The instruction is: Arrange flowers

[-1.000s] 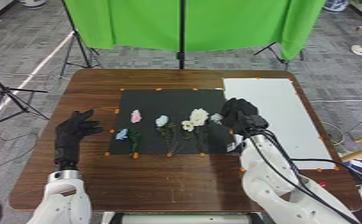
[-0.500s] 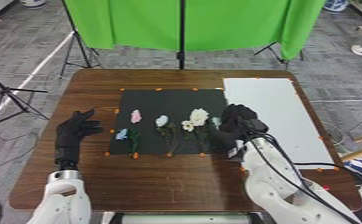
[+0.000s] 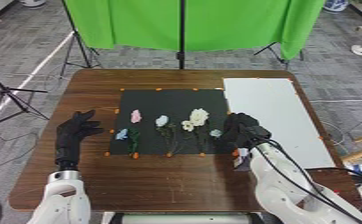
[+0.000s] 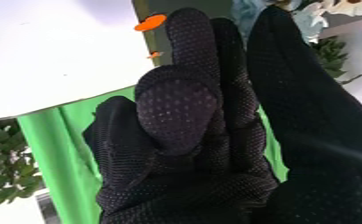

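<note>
While your right hand [image 3: 240,129] is over the inner edge of the white sheet [image 3: 271,107] and the neighbouring edge of the black mat [image 3: 160,97], the pale blue flower [image 3: 216,133] lies just beside it, on the side facing your left hand [image 3: 73,132]. The right hand is grasping that flower's stem; whether glove and petals touch is unclear. Next along from the right hand, toward the left one, you have the large white bloom [image 3: 199,114] with a smaller white bloom [image 3: 188,125] close by it, both a little farther forward than the pale blue flower. Beyond those, still working away from the right hand, comes the light blue flower [image 3: 162,120]. Nearest your left hand are the pink flower [image 3: 136,116] and the deeper blue flower [image 3: 121,134], which lie between it and the light blue one. From the right wrist, you see pale petals and green leaves [image 4: 328,52] past the glove. Your left hand (a relaxed one, by the look of it) is released, its fingers loosely spread on the outer side of the mat, apart from every flower.
</note>
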### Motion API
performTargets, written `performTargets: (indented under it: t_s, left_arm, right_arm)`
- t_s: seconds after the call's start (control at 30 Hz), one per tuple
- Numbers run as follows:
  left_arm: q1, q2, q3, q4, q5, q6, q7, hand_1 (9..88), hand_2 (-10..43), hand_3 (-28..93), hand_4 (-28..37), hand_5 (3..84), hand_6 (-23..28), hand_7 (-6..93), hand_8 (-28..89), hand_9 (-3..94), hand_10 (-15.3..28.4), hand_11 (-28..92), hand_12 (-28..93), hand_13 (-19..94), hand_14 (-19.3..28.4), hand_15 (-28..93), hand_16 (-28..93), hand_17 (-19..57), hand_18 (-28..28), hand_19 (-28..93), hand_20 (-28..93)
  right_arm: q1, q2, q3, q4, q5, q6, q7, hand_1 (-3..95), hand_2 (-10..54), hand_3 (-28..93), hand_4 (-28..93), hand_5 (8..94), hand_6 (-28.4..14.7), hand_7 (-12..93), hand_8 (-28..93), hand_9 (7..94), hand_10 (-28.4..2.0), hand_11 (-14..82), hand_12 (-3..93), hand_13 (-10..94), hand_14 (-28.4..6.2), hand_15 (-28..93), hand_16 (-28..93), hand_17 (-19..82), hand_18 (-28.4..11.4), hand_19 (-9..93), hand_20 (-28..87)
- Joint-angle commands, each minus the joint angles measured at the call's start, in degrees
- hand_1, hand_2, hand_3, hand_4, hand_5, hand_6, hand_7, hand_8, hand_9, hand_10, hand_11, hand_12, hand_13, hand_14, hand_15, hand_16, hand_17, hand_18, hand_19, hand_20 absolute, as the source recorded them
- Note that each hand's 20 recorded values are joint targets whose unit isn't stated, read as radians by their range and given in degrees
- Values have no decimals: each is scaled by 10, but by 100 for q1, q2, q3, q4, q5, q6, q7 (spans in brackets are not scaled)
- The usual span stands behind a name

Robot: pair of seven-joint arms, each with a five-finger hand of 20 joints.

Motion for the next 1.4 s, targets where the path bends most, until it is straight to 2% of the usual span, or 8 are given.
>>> performTargets:
  t_s: [0.03,0.47,0.63,0.77,0.8,1.0,1.27,1.4]
  left_arm:
    - [263,-148,153,172,58,-105,-57,237,136,595,-257,592,83,76,-42,631,180,232,143,607,217,393,-28,215,259,706,105]
    - [278,-105,168,165,15,-54,34,237,134,596,-256,592,83,76,-42,631,180,232,143,606,218,392,-28,215,259,704,106]
    - [245,-51,177,131,-3,-111,108,238,132,597,-256,594,83,77,-42,630,180,232,143,605,219,390,-28,214,259,702,106]
    - [289,-26,98,23,-1,-365,236,239,133,594,-259,594,83,76,-42,631,180,232,143,607,216,392,-27,214,259,705,109]
    - [287,-32,93,14,16,-441,263,240,134,593,-260,594,83,76,-42,631,180,232,143,607,215,392,-27,215,258,706,110]
    - [382,-121,100,-83,70,-632,286,240,137,591,-261,593,83,76,-42,630,180,229,143,608,216,393,-27,216,257,705,114]
    - [-262,-105,524,-102,43,-781,182,239,137,591,-263,593,83,76,-42,629,180,227,144,608,216,393,-27,217,257,703,118]
    - [-746,-130,721,-96,32,-856,321,237,139,589,-267,595,83,75,-42,630,180,227,144,607,218,393,-28,217,257,701,118]
  right_arm:
    - [127,13,-67,-69,130,6,-42,512,-95,564,-140,682,-11,302,57,744,-128,240,266,829,-37,633,331,553,-162,932,546]
    - [507,11,289,-490,828,32,28,377,-95,657,-173,669,-10,250,-114,728,-141,246,227,825,-47,635,330,549,-167,932,546]
    - [674,110,1350,-976,2847,299,-231,311,-95,643,-147,666,-21,220,-104,720,-153,225,225,816,-61,593,323,523,-172,918,520]
    - [314,239,2894,-1313,5314,273,-1150,251,-52,651,-139,645,-26,204,-95,682,-163,193,218,715,-117,436,282,391,-187,740,479]
    - [121,262,3253,-1368,5744,289,-1417,214,-23,662,-141,622,-28,190,-94,654,-167,158,204,651,-144,319,260,330,-187,605,452]
    - [-1002,3,4049,-1468,7202,1104,-2828,79,33,717,-165,459,-6,106,-80,482,-155,58,169,406,-144,113,224,212,-170,169,336]
    - [-1525,-452,3745,-1503,6548,1479,-3453,20,36,758,-184,358,7,87,-83,387,-138,37,135,284,-113,67,141,162,-148,65,274]
    - [-1820,-614,3816,-1540,5491,1324,-3220,8,41,763,-194,343,6,89,-89,370,-135,32,128,257,-104,57,121,151,-137,38,262]
